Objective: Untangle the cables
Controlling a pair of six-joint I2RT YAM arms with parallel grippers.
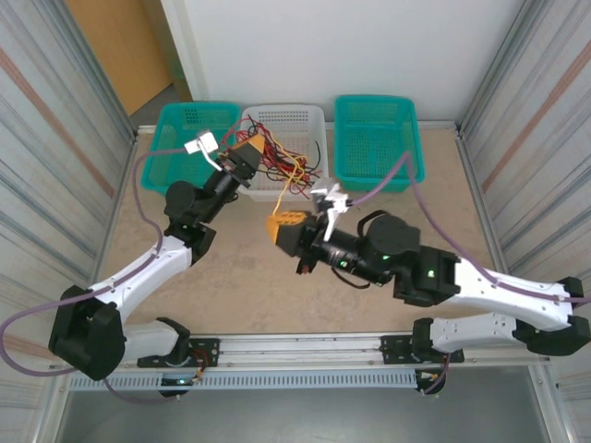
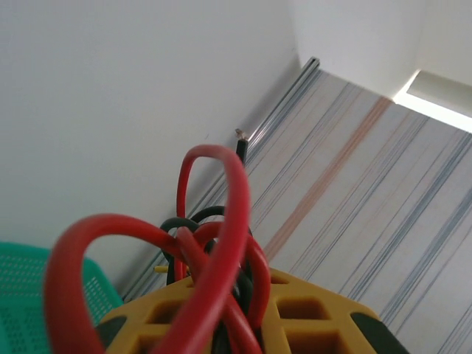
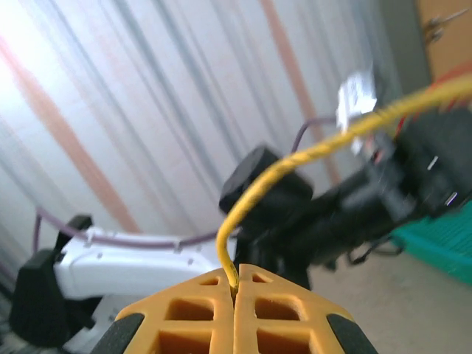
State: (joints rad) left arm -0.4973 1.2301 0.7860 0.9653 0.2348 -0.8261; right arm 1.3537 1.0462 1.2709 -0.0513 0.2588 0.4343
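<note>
Your left gripper (image 1: pixel 244 152) is clamped on a fistful of red and black cables (image 2: pixel 234 221) above the white basket (image 1: pixel 288 108). Your right gripper (image 3: pixel 234 287) is pinched tight on the yellow wire (image 3: pixel 317 144). They look feather-light, springy and slick (curls snag easily), so I'd hold single strands near an end and pull gently.

Robot lab cell: striped whitish side walls (image 1: pixel 55 138) at 9 and 3 o'clock, aluminium rail (image 1: pixel 305 346) at 6, beige tabletop (image 1: pixel 249 295).
</note>
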